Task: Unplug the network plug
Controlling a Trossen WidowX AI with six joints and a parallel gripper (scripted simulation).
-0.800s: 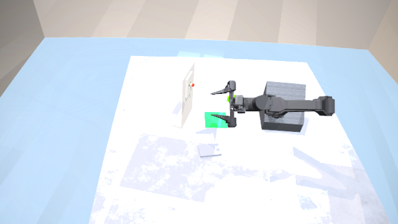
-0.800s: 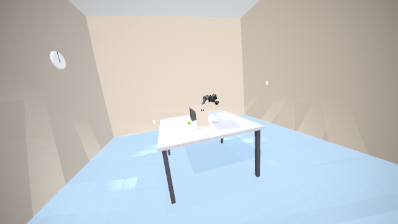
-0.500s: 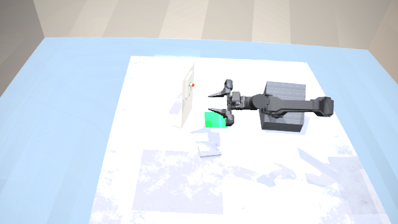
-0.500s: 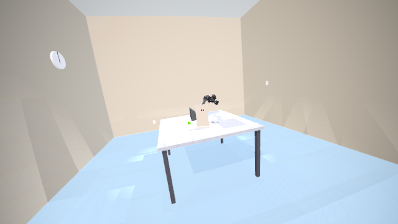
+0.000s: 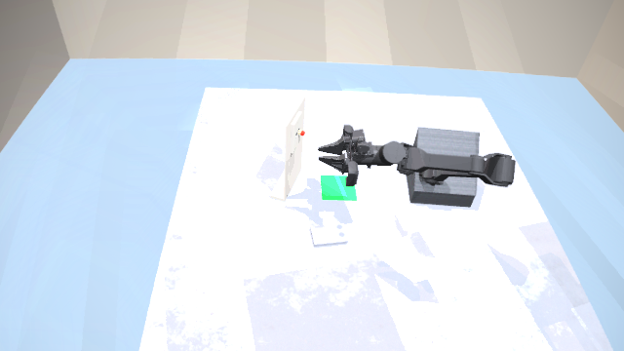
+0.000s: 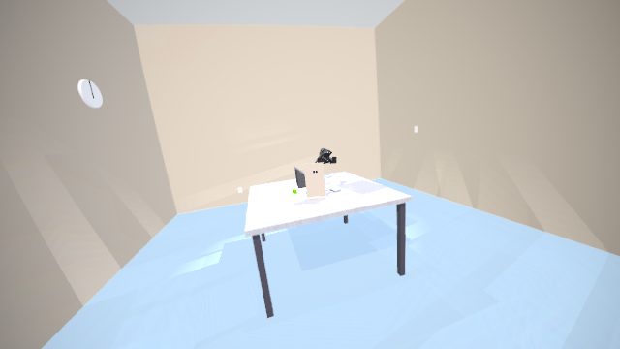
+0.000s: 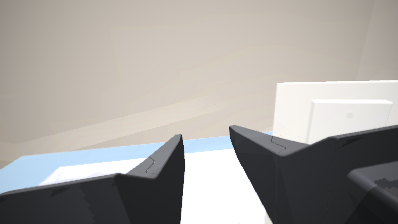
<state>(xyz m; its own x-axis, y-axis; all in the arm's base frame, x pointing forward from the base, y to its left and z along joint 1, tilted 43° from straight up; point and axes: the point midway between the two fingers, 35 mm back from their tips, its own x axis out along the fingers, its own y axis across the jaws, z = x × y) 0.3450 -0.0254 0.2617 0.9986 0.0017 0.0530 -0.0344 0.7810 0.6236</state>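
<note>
Hand (image 5: 324, 154) half-narrowed w/ nothing in it, near panel (image 5: 294, 151), above green square (image 5: 337, 188).

The arm reaches out nearly level from its base, forearm and wrist in one line, well above the worktop (image 5: 244, 273). The pincer (image 5: 326, 153) stands part closed — a narrow gap shows between its two dark tapered fingers (nothing between them) — tips pointing forward.

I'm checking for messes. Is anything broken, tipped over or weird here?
Nothing stands out. The panel stands upright on the table, the green square lies flat beside it, and the gripper hangs near the panel, holding nothing.
</note>
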